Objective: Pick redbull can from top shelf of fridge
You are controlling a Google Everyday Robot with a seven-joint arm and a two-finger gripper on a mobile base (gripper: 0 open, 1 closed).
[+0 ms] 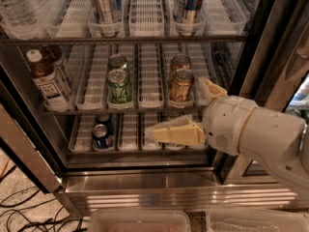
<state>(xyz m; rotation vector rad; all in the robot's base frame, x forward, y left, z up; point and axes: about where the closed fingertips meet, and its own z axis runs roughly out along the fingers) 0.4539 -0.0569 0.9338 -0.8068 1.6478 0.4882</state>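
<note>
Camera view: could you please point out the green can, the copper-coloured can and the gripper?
green can (pixel 119 89), camera view, middle of its side.
copper-coloured can (pixel 180 89), camera view, middle of its side.
gripper (pixel 175 106), camera view, midway between the tips of its open jaws, outside the fridge front.

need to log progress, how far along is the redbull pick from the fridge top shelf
Done: the fridge stands open. In hand: nothing; the gripper hangs open and empty before the lower racks, beside the copper can. Left: nearly everything; the redbull can stands untouched on the top shelf, so the gripper must rise, grasp it and draw it out.
</note>
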